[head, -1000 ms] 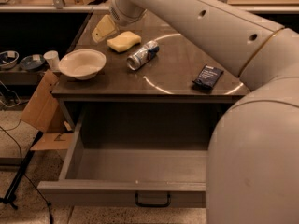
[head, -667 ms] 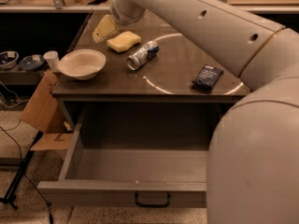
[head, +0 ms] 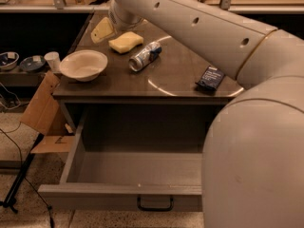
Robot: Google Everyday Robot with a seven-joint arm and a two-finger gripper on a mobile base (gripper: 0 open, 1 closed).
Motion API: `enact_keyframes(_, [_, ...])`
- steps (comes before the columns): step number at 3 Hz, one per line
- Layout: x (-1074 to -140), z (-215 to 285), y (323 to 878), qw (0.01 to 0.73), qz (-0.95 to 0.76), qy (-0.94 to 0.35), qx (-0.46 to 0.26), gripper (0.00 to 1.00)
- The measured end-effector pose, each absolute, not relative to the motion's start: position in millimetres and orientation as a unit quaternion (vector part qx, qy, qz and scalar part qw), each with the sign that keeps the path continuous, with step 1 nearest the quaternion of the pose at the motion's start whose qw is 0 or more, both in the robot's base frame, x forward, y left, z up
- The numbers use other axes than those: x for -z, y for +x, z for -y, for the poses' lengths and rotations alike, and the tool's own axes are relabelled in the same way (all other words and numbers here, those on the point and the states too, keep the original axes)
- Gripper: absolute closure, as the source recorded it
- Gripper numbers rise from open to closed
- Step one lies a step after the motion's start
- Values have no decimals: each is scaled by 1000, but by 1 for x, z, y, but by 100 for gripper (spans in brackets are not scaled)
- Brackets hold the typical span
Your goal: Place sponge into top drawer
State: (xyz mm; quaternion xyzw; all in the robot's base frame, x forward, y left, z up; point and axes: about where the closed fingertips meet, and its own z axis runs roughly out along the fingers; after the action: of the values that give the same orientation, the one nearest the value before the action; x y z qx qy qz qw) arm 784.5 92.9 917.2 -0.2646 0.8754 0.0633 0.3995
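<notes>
Sponge (head: 126,42): pale yellow block lying flat on the counter (head: 175,75), toward its far left corner; not in the drawer.
Hidden: the arm (head: 204,30) crosses the far edge and covers the counter's right front corner and the right end of the top drawer (head: 118,196).
Gripper (head: 102,31): at the far left edge of the counter, just left of the sponge, low over the surface. Mostly masked by the wrist. No contact with the sponge; fingers apart or together cannot be told.
Top drawer: pulled out below the front edge. Grey floor and walls in view; black handle (head: 155,203) on the front panel.
Bowl (head: 83,64): white, upright, near the front left corner; plain white inside.
Can (head: 145,56): on its side, just right of the sponge.
Dark packet (head: 210,77): toward the right front edge, close under the arm.
</notes>
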Motion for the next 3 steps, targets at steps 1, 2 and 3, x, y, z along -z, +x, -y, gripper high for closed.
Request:
enact_keyframes(1, [-901,-95,796,396,-892,-210,-66,0])
enact_keyframes(2, [-897,-96,803,394,-898,-187,-66,0])
enact_keyframes(3, [-894,-99,812,392,-901,-175,-62,0])
